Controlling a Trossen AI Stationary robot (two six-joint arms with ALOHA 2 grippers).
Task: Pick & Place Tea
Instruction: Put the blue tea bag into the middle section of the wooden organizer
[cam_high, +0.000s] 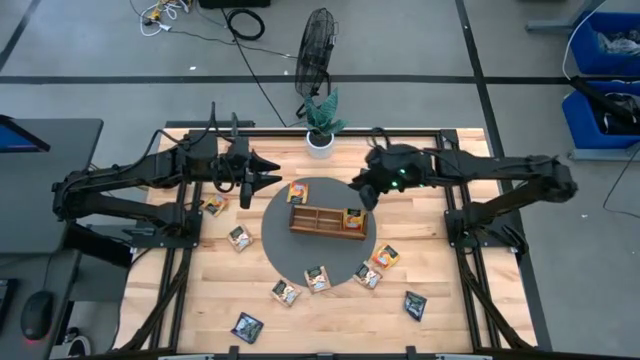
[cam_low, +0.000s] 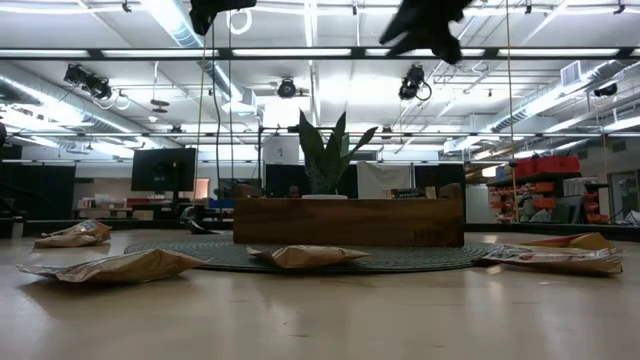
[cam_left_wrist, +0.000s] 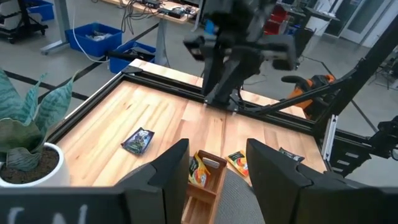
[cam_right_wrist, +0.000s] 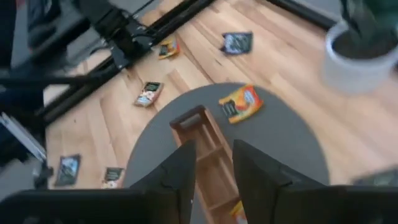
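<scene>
We see small flat tea sachets (cam_high: 317, 279) scattered across the desk (cam_high: 450, 315), one orange-yellow sachet (cam_high: 352, 218) inside the wooden tray (cam_high: 325, 221). Our left hand (cam_high: 268, 172) and right hand (cam_high: 362, 195) hover above, fingers apart, empty.

- A light wooden tabletop (cam_high: 200, 290) framed by black rails fills the middle of the high view.
- A round grey mat (cam_high: 330, 255) lies at its centre.
- A white-potted plant (cam_high: 321, 128) stands at the top edge.
- Tea sachets (cam_high: 240, 238) lie scattered left and along the bottom.
</scene>
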